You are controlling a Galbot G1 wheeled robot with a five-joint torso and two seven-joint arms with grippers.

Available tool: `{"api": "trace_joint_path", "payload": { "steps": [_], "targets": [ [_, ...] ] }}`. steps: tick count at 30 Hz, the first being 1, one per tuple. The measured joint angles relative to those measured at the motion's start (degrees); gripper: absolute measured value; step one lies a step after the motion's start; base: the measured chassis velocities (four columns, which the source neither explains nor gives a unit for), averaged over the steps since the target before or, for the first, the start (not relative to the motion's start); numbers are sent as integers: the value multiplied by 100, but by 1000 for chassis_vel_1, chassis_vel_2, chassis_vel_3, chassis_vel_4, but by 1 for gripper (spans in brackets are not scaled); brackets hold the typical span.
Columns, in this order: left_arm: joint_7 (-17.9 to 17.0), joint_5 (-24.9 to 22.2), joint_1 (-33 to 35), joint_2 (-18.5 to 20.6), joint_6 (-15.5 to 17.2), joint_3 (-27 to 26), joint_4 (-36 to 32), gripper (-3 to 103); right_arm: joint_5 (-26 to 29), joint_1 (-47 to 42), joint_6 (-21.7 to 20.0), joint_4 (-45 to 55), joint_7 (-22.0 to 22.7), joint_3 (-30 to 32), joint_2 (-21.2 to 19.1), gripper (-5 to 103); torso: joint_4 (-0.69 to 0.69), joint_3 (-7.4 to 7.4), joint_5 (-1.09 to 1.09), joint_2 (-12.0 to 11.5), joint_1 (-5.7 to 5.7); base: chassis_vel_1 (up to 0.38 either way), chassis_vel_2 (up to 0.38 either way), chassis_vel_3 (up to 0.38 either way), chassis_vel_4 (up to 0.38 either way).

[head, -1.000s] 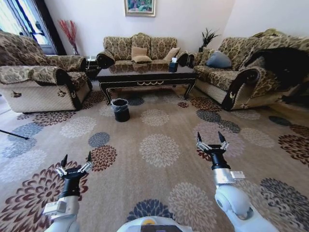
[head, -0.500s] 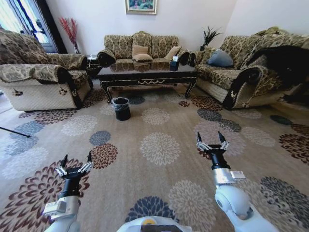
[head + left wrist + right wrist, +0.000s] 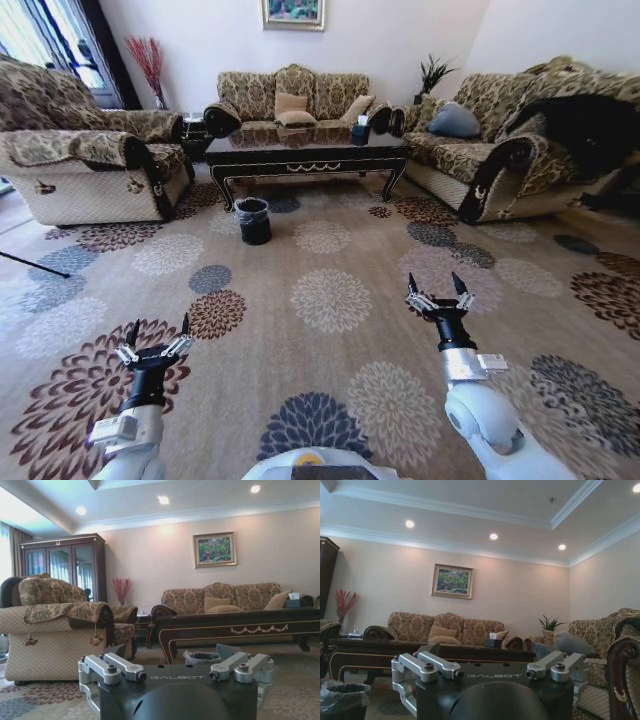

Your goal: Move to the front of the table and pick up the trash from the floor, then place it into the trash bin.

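Both grippers are held out low over the patterned carpet (image 3: pixel 330 300), the left gripper (image 3: pixel 154 338) and the right gripper (image 3: pixel 438 291) each with fingers spread wide and nothing between them. Well ahead of them, the bin (image 3: pixel 253 221) stands on the carpet just in front of the table (image 3: pixel 305 160), near its left legs. Sofas flank the table on three sides.

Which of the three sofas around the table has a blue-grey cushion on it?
The sofa on the robot's right of the table: a blue-grey cushion rests on its seat. The far sofa holds tan cushions; the left sofa holds none.
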Motion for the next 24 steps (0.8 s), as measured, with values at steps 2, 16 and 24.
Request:
{"api": "trace_joint_path", "payload": {
  "steps": [2,16,24],
  "targets": [
    [0,0,0,0,0,0,0,100,0,-1,0,0,0,0,0,100,-1,0,0,0,0,0,0,0,0],
    [0,0,0,0,0,0,0,100,0,-1,0,0,0,0,0,100,-1,0,0,0,0,0,0,0,0],
    [0,0,0,0,0,0,0,100,0,-1,0,0,0,0,0,100,-1,0,0,0,0,0,0,0,0]
  ]
}}
